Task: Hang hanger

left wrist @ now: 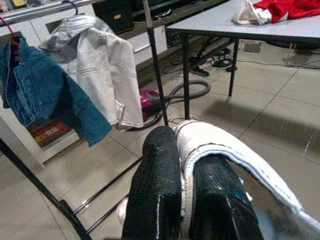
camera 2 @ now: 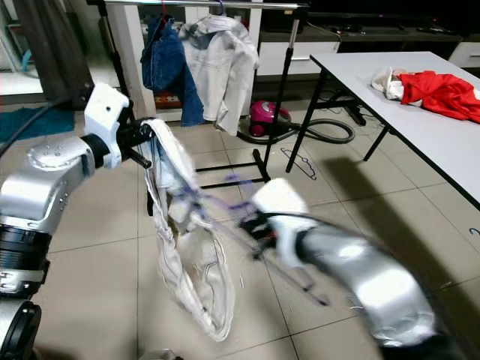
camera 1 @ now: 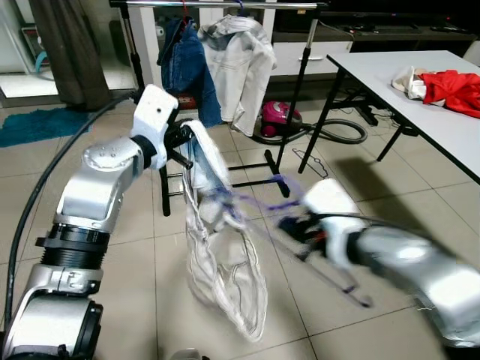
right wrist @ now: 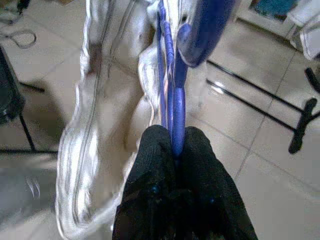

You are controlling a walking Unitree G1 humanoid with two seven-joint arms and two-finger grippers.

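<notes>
One white garment [camera 1: 225,255] hangs pinched in the left gripper [left wrist: 182,200]; right gripper [right wrist: 172,150] clamps one blue hanger [right wrist: 170,100]. Two jackets [camera 1: 240,64] hang on the far rack [camera 1: 225,4].

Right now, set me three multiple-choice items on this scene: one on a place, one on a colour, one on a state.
1. Where does the red cloth lie?
A. on the white table
B. on the floor tiles
C. on the clothes rail

2. What colour is the hanger in the right gripper?
A. red
B. blue
C. black

3. How does the left gripper stand?
A. open above the floor
B. shut on the white garment
C. shut on the rail

Answers:
1. A: the red cloth rests on the white table, beside a pale bundle.
2. B: the right gripper pinches a blue hanger, seen in its wrist view.
3. B: the left gripper has the white garment clamped between its fingers, the cloth hanging down toward the floor.
</notes>
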